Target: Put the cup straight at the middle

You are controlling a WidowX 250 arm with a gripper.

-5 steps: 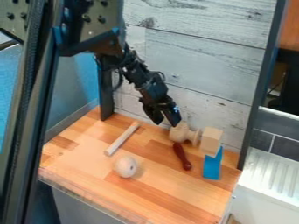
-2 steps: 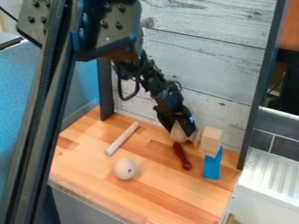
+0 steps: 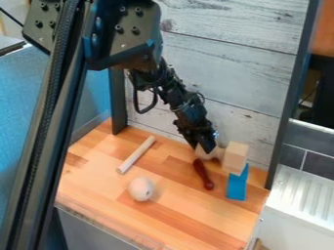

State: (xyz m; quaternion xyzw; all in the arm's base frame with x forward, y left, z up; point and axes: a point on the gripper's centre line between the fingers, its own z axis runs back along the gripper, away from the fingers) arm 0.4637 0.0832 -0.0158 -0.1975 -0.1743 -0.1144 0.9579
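Counter (image 3: 189, 222): orange-tan, strip pattern | wall (image 3: 228, 78): grey-white, grained | cup (image 3: 207, 154): tan | block (image 3: 235, 155): tan | rod (image 3: 135, 156): cream | ball (image 3: 139, 185): beige | stick (image 3: 203, 174): dark red | angled piece (image 3: 236, 188): blue

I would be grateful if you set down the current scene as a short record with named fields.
surface: wooden tabletop
target: pale wooden cup, partly hidden, toward the back wall
end effector: end effector, at the cup; grip unclear
right of cup in view: wooden block, above blue piece
front of cup: dark red piece
left side: pale rod
near front: pale ball with hole
task status: cup not at middle
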